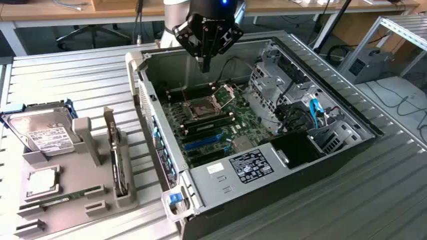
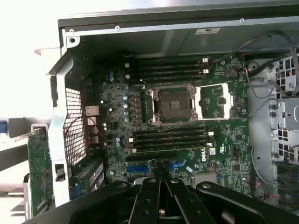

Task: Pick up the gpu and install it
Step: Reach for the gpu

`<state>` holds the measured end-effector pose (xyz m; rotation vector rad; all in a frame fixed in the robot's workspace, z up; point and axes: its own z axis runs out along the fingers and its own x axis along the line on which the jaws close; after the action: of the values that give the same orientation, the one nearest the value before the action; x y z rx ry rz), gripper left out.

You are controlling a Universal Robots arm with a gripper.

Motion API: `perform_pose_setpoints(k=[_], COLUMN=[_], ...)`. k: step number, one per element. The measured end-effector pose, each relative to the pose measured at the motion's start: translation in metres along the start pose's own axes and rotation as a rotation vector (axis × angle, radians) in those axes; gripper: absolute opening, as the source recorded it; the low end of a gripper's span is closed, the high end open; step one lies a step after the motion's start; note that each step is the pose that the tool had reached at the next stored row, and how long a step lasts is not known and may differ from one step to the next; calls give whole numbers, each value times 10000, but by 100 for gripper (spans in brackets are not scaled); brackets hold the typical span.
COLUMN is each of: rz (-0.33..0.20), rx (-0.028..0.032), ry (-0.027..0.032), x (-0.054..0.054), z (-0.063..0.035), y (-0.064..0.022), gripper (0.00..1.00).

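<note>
While the black claw (image 1: 205,64) hangs closed and empty above the open grey computer case (image 1: 280,197) at upper centre, the thin dark gpu card (image 1: 117,160) stands on edge in the grey holder (image 1: 70,202), lower left. It is likely light, stiff and fragile, and best gripped along its top edge.

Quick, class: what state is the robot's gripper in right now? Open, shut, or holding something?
Gripper: shut, holding nothing, poised over the open computer case.

My tool (image 1: 205,67) is matt black; the case (image 1: 215,186) is dull bare metal, the table (image 1: 67,70) ribbed, satin metal.
</note>
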<state>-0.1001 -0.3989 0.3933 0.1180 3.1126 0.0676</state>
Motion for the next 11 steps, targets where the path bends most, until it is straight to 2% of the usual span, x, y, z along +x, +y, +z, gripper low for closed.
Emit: perform_pose_setpoints(k=[11], rz=[-1], rx=[-1], ry=[1], x=[23], z=[-1], y=[-1], gripper=[11])
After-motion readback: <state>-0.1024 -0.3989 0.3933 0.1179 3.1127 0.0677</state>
